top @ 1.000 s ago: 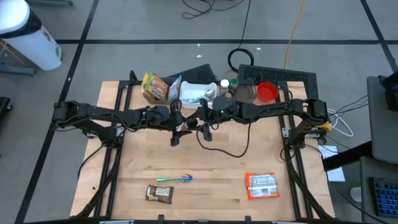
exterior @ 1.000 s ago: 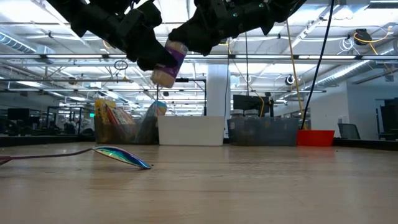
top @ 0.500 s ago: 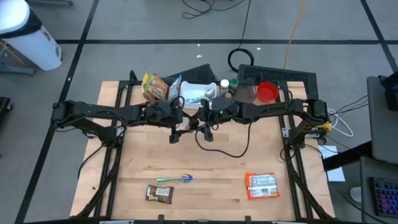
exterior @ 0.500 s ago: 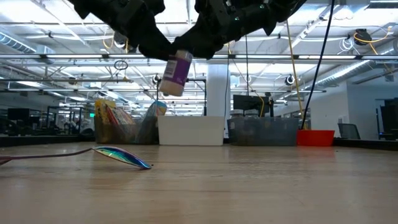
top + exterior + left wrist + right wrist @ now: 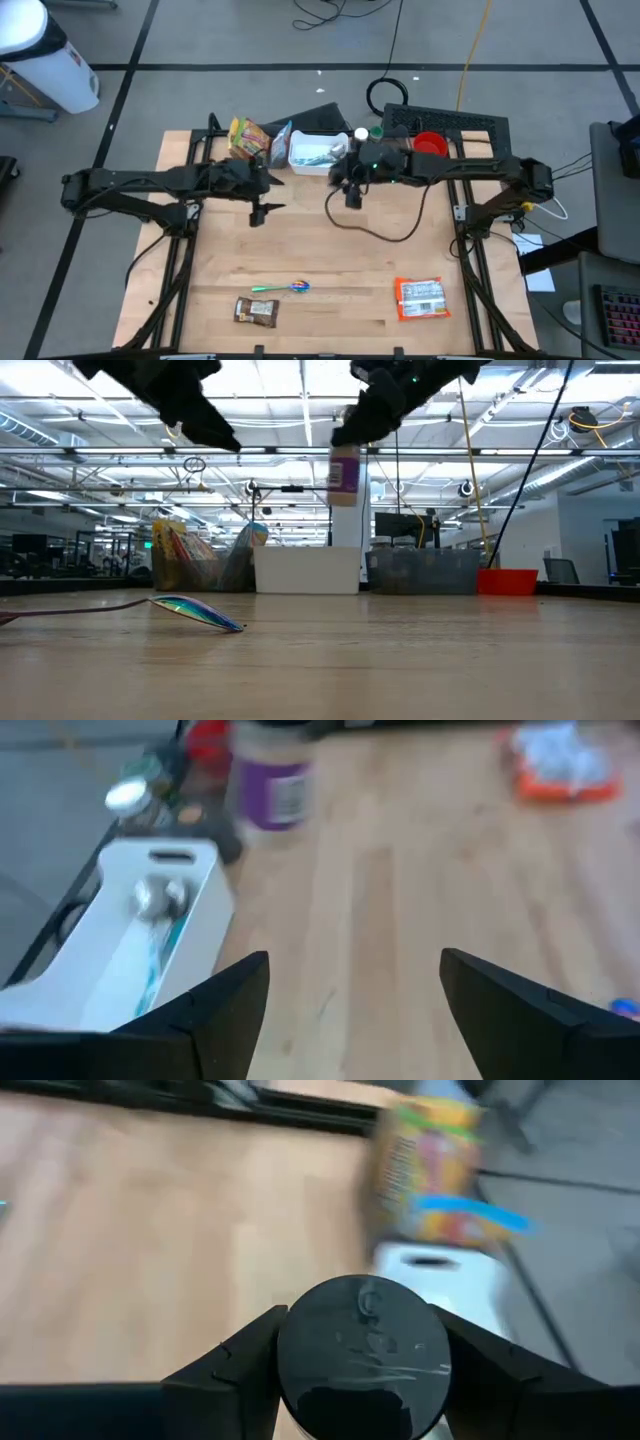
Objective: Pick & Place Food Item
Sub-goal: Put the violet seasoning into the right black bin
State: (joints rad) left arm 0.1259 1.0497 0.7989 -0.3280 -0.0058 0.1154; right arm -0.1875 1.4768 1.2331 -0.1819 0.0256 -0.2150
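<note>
Now jar clamped in right tool (hanging above table).

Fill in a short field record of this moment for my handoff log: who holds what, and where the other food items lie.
held item: purple-labelled jar, in the air
holder: right claw, shut on the jar's lid
left claw: open, empty, apart from the jar
white bin: far edge of table
front of table: orange packet, brown bar, spoon
</note>
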